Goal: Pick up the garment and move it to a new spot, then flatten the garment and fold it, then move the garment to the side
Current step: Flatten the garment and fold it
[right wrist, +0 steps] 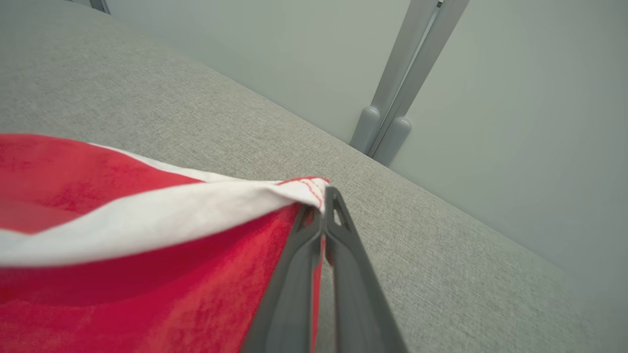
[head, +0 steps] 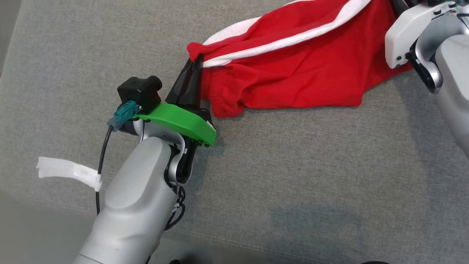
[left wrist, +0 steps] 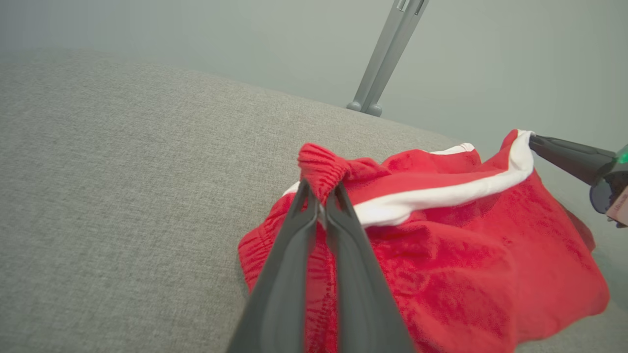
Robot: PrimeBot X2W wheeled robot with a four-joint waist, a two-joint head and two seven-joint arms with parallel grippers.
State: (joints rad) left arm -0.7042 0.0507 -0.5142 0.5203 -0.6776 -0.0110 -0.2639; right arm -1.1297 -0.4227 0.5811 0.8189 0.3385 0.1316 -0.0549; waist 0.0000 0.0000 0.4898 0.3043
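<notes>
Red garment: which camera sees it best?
The head view: it shows most of the red garment from above, stretched, though its far edge is cropped. The left wrist view shows it partly behind the left gripper pinching one bunched corner. The right wrist view shows the white-striped corner the right gripper pinches.

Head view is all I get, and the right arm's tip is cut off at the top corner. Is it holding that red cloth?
Observer: Yes. The right wrist view shows the right gripper shut on a corner of the red fabric garment with the white stripe, at the stripe's end.
Operator: And the stripe between the two arms?
Observer: The left wrist view shows it stretched from the left gripper across to the right one.
Operator: What's beyond the cloth?
Observer: A grey metal pole stands past the far edge of the grey fabric surface.
</notes>
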